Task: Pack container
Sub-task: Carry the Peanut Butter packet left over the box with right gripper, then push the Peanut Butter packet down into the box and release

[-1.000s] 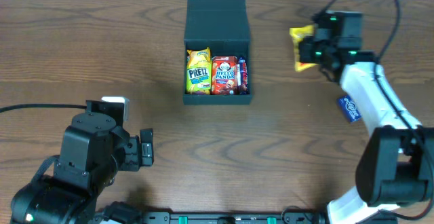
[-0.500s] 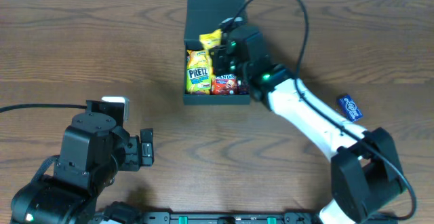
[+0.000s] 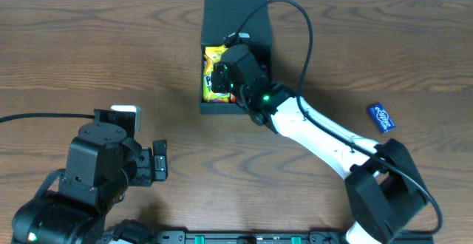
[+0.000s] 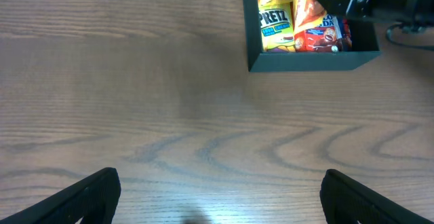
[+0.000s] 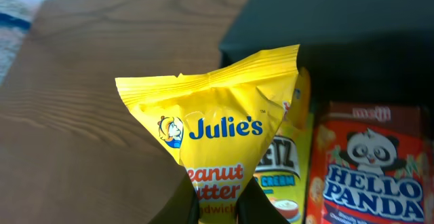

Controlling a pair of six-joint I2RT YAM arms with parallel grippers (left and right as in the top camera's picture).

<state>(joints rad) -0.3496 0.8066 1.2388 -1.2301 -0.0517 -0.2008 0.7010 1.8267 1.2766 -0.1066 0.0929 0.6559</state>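
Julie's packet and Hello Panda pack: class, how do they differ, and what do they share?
The Julie's packet is yellow; the Hello Panda pack is red. The Julie's packet is pinched in the right gripper; the Hello Panda pack lies inside the container. Both are printed snack packs.

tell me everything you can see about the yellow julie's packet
The Julie's packet is a glossy yellow, puffed pouch, foil-like, with a crimped seam at its far end, a cartoon child's head, blue "Julie's" lettering and reddish "Peanut Butter" text. The right gripper pinches its near end and holds it over the open container. In the right wrist view it overlaps the Pretz packet, with the Hello Panda box beside. Whether it touches them cannot be told.
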